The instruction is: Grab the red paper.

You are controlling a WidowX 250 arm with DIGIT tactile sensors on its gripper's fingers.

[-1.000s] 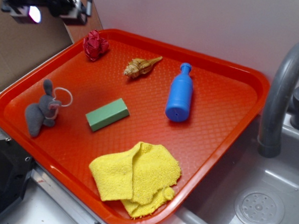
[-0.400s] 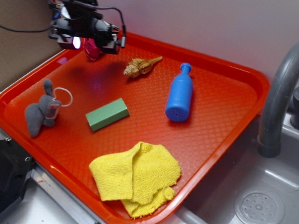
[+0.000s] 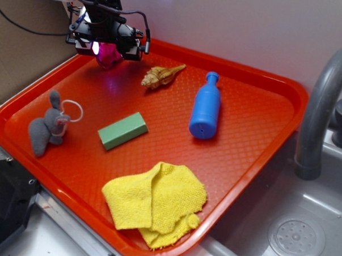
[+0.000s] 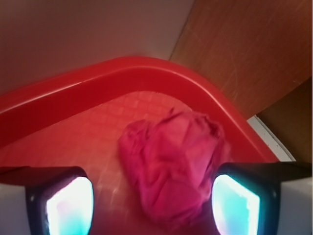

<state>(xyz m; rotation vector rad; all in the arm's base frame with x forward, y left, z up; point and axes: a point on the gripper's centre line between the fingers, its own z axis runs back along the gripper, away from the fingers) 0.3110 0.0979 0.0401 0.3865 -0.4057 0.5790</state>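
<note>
The red paper (image 4: 176,164) is a small crumpled dark red ball in the far left corner of the orange-red tray (image 3: 255,148). In the exterior view the red paper (image 3: 109,55) shows just below my gripper (image 3: 106,46), which hangs right over it. In the wrist view my gripper (image 4: 152,205) is open, with the ball between its two lit fingertips (image 4: 68,205), closer to the right one. The jaws are not closed on it.
On the tray lie a tan seashell (image 3: 161,75), a blue bottle (image 3: 205,109), a green block (image 3: 122,130), a grey stuffed toy (image 3: 47,125) and a yellow cloth (image 3: 155,202). A sink with a grey faucet (image 3: 322,106) is at the right. The tray rim (image 4: 146,73) and a wall stand close behind the ball.
My gripper came in from the upper left, moved right and down, and now sits over the red paper, hiding only its upper part in the exterior view.
</note>
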